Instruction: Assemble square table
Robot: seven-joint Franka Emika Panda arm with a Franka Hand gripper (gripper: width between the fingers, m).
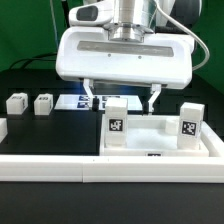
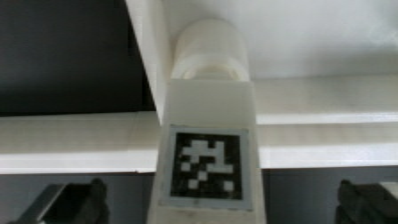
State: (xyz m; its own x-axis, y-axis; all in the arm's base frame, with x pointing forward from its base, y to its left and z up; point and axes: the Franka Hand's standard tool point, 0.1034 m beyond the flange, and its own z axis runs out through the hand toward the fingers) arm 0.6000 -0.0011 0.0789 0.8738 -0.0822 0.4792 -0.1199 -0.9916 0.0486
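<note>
The white square tabletop [image 1: 150,140] lies at the exterior view's right, rim up. Two tagged white legs stand upright on it, one at its left corner [image 1: 117,122] and one at its right corner [image 1: 188,120]. My gripper [image 1: 121,100] hangs just above and behind the left leg, its fingers spread wide and empty. In the wrist view the tagged leg [image 2: 210,150] lies centred between the two dark fingertips [image 2: 75,200], with a gap on each side. The gripper [image 2: 217,205] touches nothing there. The tabletop rim [image 2: 80,140] runs across behind the leg.
Two loose tagged legs [image 1: 15,103] [image 1: 43,103] sit on the black table at the exterior view's left. Another white piece [image 1: 2,128] shows at the left edge. The long white border rail [image 1: 110,172] runs along the front. The marker board [image 1: 78,101] lies behind the gripper.
</note>
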